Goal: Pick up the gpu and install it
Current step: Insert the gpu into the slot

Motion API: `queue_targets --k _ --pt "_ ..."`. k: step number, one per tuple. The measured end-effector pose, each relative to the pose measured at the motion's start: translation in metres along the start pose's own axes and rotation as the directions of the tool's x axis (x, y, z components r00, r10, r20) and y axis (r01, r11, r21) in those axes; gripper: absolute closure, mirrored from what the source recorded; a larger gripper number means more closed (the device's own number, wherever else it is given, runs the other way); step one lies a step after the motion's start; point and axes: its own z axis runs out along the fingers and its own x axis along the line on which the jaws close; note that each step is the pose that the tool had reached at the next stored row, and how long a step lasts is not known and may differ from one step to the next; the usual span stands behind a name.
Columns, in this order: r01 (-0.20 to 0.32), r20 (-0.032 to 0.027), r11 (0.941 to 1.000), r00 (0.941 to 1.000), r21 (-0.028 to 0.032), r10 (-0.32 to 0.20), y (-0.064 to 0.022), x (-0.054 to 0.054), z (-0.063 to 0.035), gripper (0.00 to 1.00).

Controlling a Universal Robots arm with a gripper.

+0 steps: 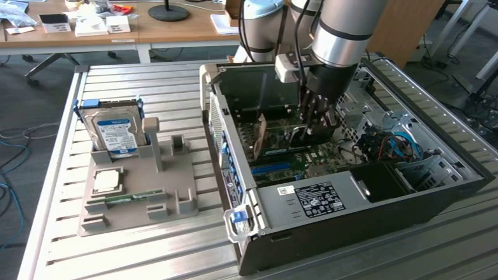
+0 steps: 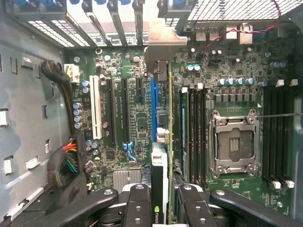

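Gripper (image 1: pixel 315 129) is down inside the open PC case (image 1: pixel 435 192), upper centre of the exterior view, clamped on the gpu (image 2: pixel 163 161). Wrist view has a black finger (image 2: pixel 137 203) pressed against each face of the card, with the Nvidia logo between them. The card is on edge, upright over the motherboard (image 2: pixel 132 137), running parallel to the expansion slots. It sits between the blue slot (image 2: pixel 153 104) and the black memory slots (image 2: pixel 196 132), with the CPU socket (image 2: pixel 234 142) on the far side of those. The pale end bracket (image 2: pixel 161 47) is close against the rear slot openings. Can't tell if the edge connector is in a slot or just above one.

Exterior view, left to right:
- The grey parts holder (image 1: pixel 179 175) is at left centre on the slatted aluminium table (image 1: pixel 155 251).
- In the holder, the silver hard drive (image 1: pixel 115 135) with a blue label stands upright at the far end.
- A CPU (image 1: pixel 107 181) lies flat in front of it, and a green memory stick (image 1: pixel 128 197) lies flat nearer the frame's bottom.
- The case runs from centre to right, lying on its side with the side panel off.
- The power supply (image 1: pixel 311 198) with a black label is at lower centre, and the blue cables (image 1: pixel 400 146) are at the case's right end.
- The arm (image 1: pixel 342 29) comes in from top centre.
- A wooden desk (image 1: pixel 155 29) runs across the upper left background.
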Motion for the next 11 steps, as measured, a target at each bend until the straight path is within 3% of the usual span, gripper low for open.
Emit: queue_targets --k 11 --pt "0.000 0.0001 1.0000 1.0000 0.0000 0.000 0.0014 0.0002 0.0045 0.73"
